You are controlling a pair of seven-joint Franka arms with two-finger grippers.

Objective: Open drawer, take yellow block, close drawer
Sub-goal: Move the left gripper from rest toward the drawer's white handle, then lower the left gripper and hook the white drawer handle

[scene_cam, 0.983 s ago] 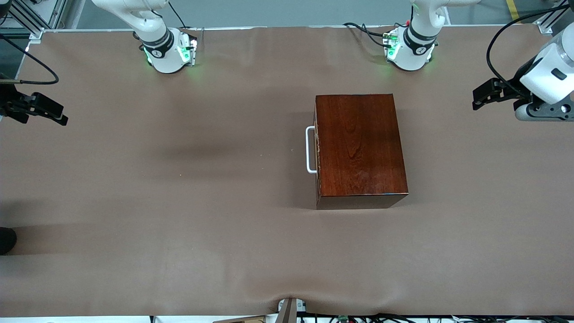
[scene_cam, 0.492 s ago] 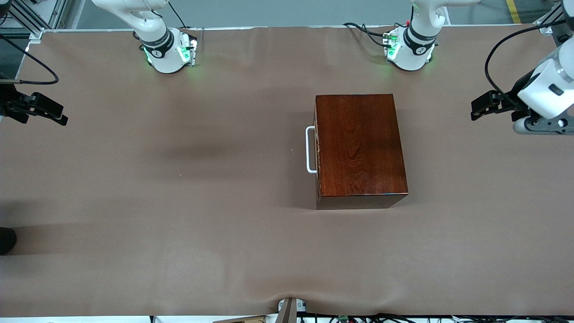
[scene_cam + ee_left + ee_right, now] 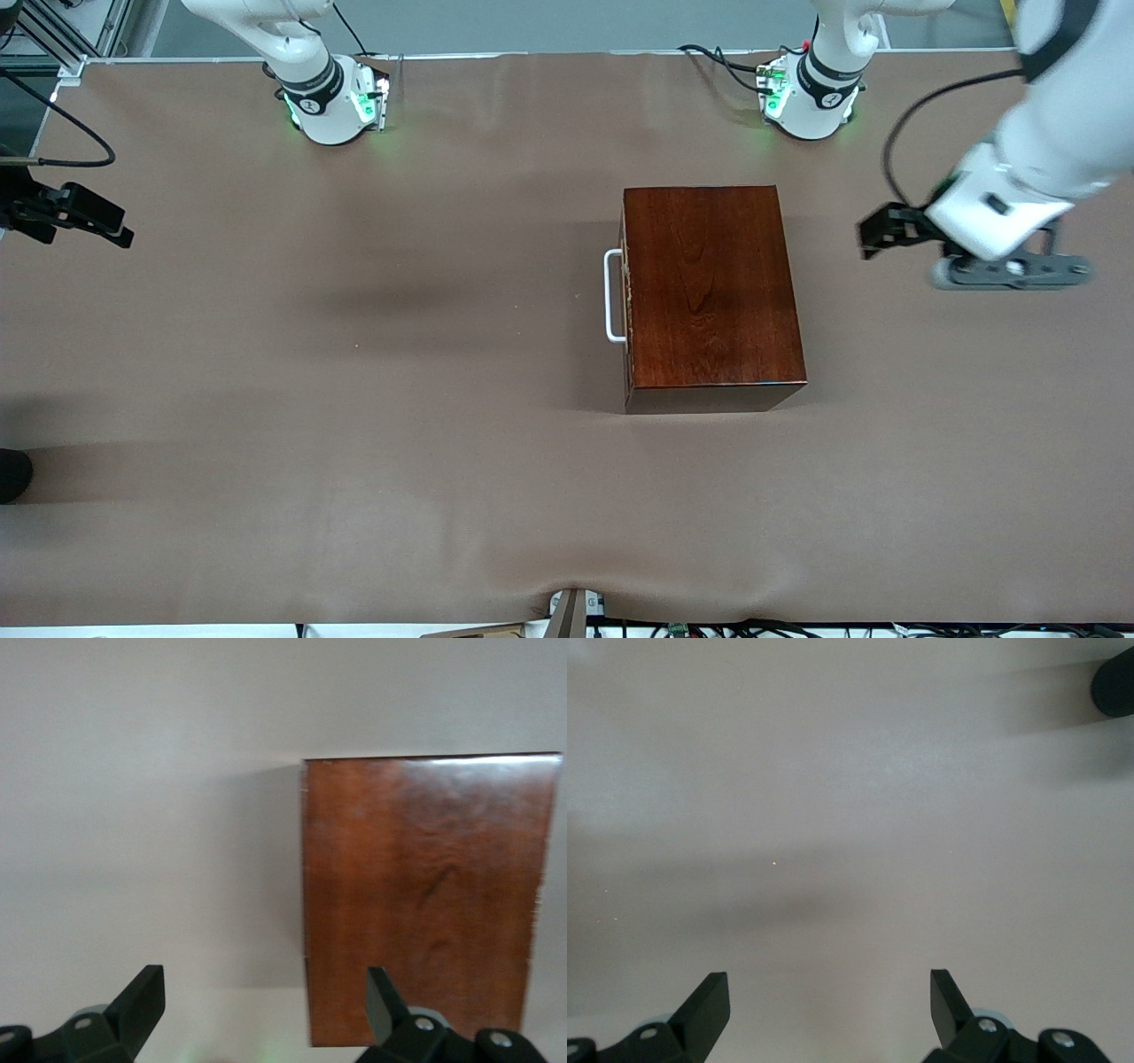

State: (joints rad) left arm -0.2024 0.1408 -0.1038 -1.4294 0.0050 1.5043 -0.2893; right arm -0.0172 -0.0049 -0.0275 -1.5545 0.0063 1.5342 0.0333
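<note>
The glossy mahogany box [image 3: 713,288] stands mid-table. Its drawer is shut, and only the white bar handle [image 3: 611,297] shows on the side facing the right arm's end of the table. The yellow block is hidden. My left gripper [image 3: 1010,270] hovers open and empty over bare table beside the box, toward the left arm's end. In the left wrist view its gripper [image 3: 266,1001] frames the box's edge [image 3: 425,895]. My right gripper [image 3: 828,997] is open and empty over bare table at the right arm's end, mostly cut off in the front view.
Brown cloth covers the table [image 3: 354,399]. A dark round object [image 3: 11,474] sits at the edge by the right arm's end, and it also shows in the right wrist view [image 3: 1114,682]. The arm bases [image 3: 332,102] stand along the table's back edge.
My left gripper has swung in from the table's end toward the box and come nearer to the front camera. The right arm and the box have not moved.
</note>
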